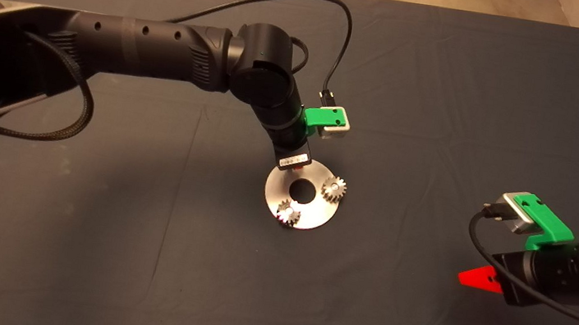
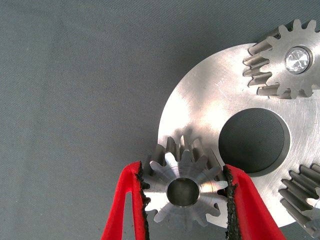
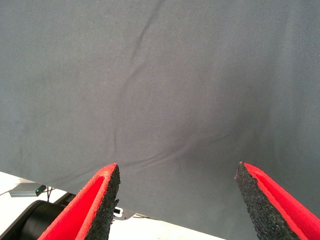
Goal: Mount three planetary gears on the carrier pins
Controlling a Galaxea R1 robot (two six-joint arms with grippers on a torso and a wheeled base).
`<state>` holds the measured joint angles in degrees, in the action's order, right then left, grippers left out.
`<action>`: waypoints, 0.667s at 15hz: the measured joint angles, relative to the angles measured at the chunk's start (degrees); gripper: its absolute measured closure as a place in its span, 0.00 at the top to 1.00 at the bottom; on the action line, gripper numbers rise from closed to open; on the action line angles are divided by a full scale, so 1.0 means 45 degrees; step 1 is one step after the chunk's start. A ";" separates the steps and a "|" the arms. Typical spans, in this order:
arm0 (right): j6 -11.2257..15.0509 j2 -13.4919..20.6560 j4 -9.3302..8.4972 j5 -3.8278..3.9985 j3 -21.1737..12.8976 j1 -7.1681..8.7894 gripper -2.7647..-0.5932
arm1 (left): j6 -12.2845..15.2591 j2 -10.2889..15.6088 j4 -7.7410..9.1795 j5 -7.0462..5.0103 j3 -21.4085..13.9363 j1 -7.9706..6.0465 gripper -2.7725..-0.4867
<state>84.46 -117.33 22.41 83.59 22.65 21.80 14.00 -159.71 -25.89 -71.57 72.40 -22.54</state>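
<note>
The shiny round disc (image 1: 310, 213) with its large centre hole lies mid-mat. Two planetary gears sit on carrier pins: one (image 1: 334, 190) on the disc's right side, one (image 1: 288, 213) at its near left. In the left wrist view one seated gear (image 2: 292, 60) shows its silver pin top (image 2: 297, 59), and the other gear (image 2: 306, 202) is cut off by the picture's edge. My left gripper (image 1: 297, 167) (image 2: 184, 170) is shut on the third gear (image 2: 185, 192), held level over the disc's (image 2: 200, 105) rim. The pin under it is hidden. My right gripper (image 1: 477, 278) (image 3: 177, 167) waits open at the mat's right.
The dark mat (image 1: 446, 94) has light creases and bare floor shows past its far edge. The left arm's black cable (image 1: 341, 34) loops above the disc. A grey box (image 3: 25, 190) and black robot parts show past the mat's edge in the right wrist view.
</note>
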 joint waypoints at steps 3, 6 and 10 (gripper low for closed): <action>0.0003 -0.0030 0.0005 0.0003 0.0000 0.0000 0.52 | -0.0037 0.0000 0.0002 -0.0037 0.0000 0.0000 0.06; 0.0000 -0.0068 0.0005 -0.0005 0.0005 0.0005 0.52 | -0.0051 -0.0002 0.0002 -0.0032 0.0000 0.0000 0.06; 0.0005 -0.0067 0.0000 -0.0005 0.0005 0.0024 0.52 | -0.0047 -0.0011 0.0002 -0.0051 0.0000 0.0000 0.05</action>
<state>84.48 -117.64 22.41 83.57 22.67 21.91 13.79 -159.76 -25.88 -71.80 72.40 -22.54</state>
